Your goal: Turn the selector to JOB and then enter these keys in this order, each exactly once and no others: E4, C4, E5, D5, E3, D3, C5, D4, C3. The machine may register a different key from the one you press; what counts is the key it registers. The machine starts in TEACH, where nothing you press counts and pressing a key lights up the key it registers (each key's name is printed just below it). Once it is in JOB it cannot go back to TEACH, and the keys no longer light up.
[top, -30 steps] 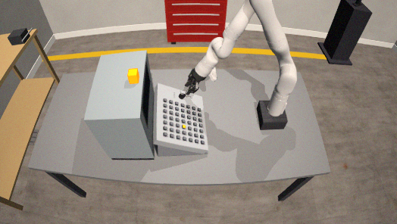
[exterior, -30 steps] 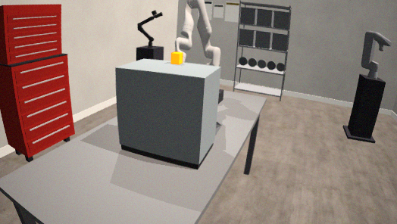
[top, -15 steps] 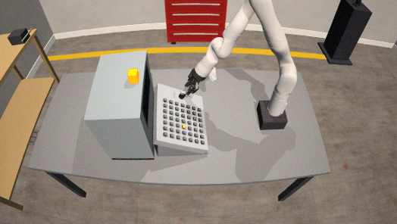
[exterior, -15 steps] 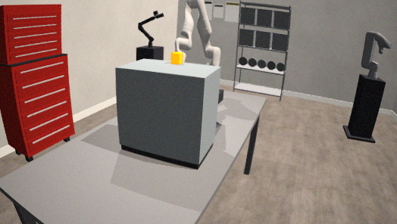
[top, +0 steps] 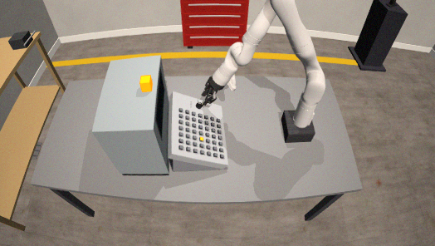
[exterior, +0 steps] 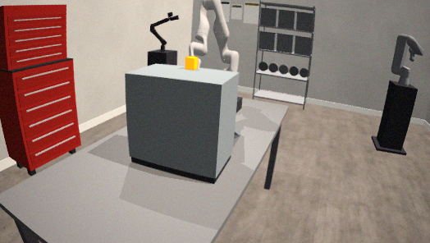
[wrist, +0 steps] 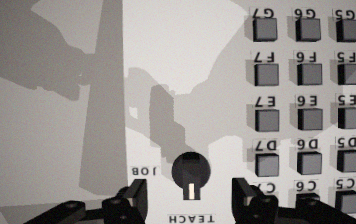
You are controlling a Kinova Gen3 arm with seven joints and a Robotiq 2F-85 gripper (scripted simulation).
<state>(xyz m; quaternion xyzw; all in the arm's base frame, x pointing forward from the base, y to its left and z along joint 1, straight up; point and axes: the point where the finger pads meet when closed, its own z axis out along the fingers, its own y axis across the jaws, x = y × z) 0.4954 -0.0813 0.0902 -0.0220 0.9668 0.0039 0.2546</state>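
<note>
The console (top: 176, 102) (wrist: 225, 155) carries a seven-by-seven block of dark keys. One key (top: 202, 139) glows yellow, in the middle column, fifth row from the selector, D3 by count; its label is unreadable there. The round black selector (top: 198, 105) (wrist: 191, 167) has its white mark toward TEACH; JOB is printed to its left in the wrist view. My gripper (wrist: 189, 194) is open, fingers partly spread on either side of the selector's pointer, with nothing gripped. In the wrist view, E5 (wrist: 348, 119), D5 (wrist: 348, 161) and C5 (wrist: 347, 203) show unlit at the right edge.
A tall grey-blue cabinet (top: 124, 102) (exterior: 176, 117) stands close beside the console, with an orange cube (top: 145, 84) (exterior: 191, 63) on top. It hides the console in the exterior view. Both stand on the grey table (top: 257, 181) (exterior: 82, 191). The arm's dark base (top: 298, 133) is at the right.
</note>
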